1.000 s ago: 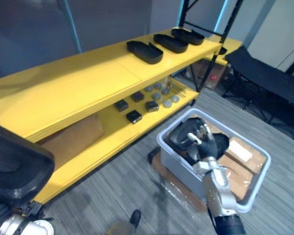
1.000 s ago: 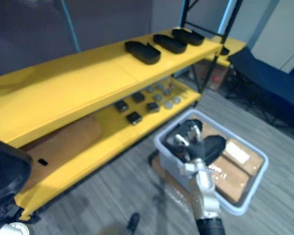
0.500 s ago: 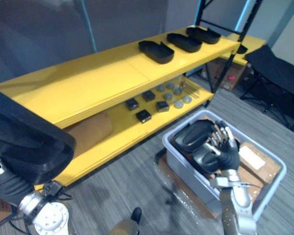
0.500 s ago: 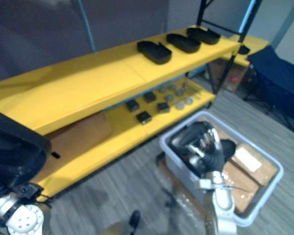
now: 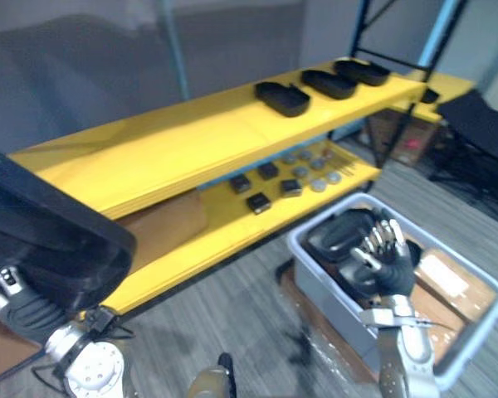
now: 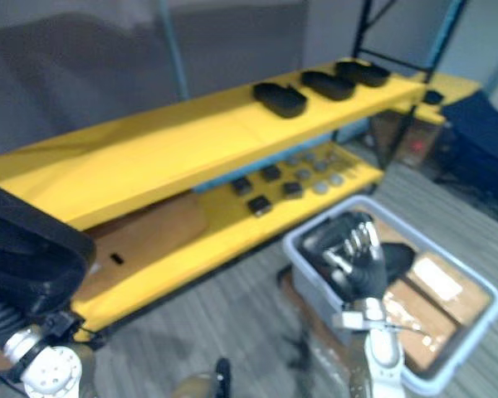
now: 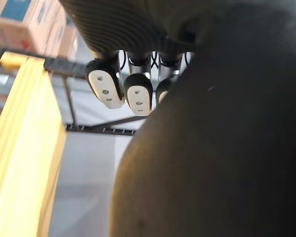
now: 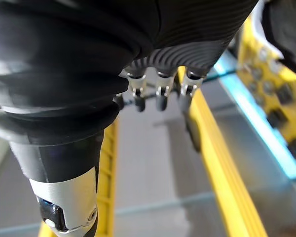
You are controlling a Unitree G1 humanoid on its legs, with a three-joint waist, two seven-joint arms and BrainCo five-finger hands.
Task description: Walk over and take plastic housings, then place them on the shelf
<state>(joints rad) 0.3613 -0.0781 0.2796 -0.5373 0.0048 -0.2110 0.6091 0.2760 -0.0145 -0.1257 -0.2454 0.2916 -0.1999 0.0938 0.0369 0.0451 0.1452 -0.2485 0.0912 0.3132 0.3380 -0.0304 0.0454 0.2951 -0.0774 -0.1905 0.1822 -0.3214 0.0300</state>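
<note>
Wrist view: our left hand [image 7: 123,91] curls round a black housing [image 7: 212,148]; our right hand [image 5: 388,259], fingers spread, hovers over the bin [image 5: 328,286].

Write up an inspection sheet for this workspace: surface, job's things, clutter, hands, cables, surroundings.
Surface: yellow shelf, two levels; the top level is bare toward its left end.
Job's things: row of black housings at the top level's right end; more housings in the grey bin on the floor; a large black housing at lower left.
Clutter: small black boxes, round silver parts and a cardboard sheet on the lower level.
Hands: right hand open above the bin; left hand against the large black housing, grip unreadable.
Cables: thin black ones looping at the left wrist.
Surroundings: striped grey floor, dark folding seat.
</note>
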